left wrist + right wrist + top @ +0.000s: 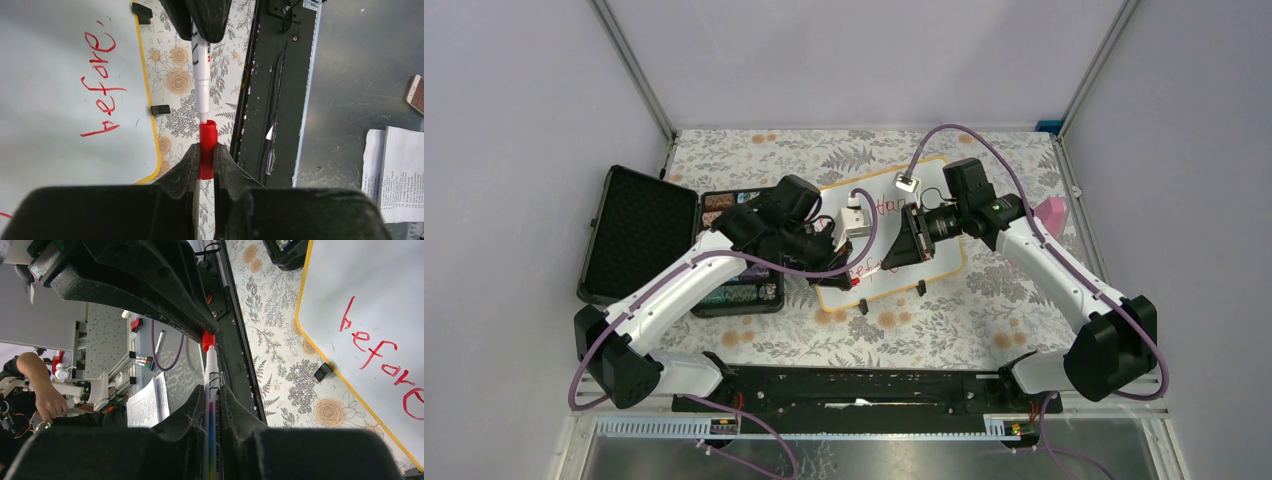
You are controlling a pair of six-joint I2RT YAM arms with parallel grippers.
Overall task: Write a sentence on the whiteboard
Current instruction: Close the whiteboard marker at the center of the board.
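The whiteboard (899, 282) lies on the floral cloth with red writing on it; in the left wrist view the whiteboard (55, 150) reads "before,". Over its near edge my left gripper (206, 150) is shut on a red marker cap (208, 135). My right gripper (213, 390) is shut on the white marker barrel (212, 370). The two grippers face each other in line, left gripper (832, 250) and right gripper (894, 250). The marker (201, 75) has its narrow end at the cap's mouth, and its tip is hidden. From the right wrist, the cap (208, 341) peeks out of the left fingers.
An open black case (639, 235) with a tray of chips (739, 292) sits left of the board. Two black clip feet (160, 109) stick out from the board's edge. The black base rail (272, 75) runs along the near table edge, with papers (395, 170) and a phone (416, 92) beyond it.
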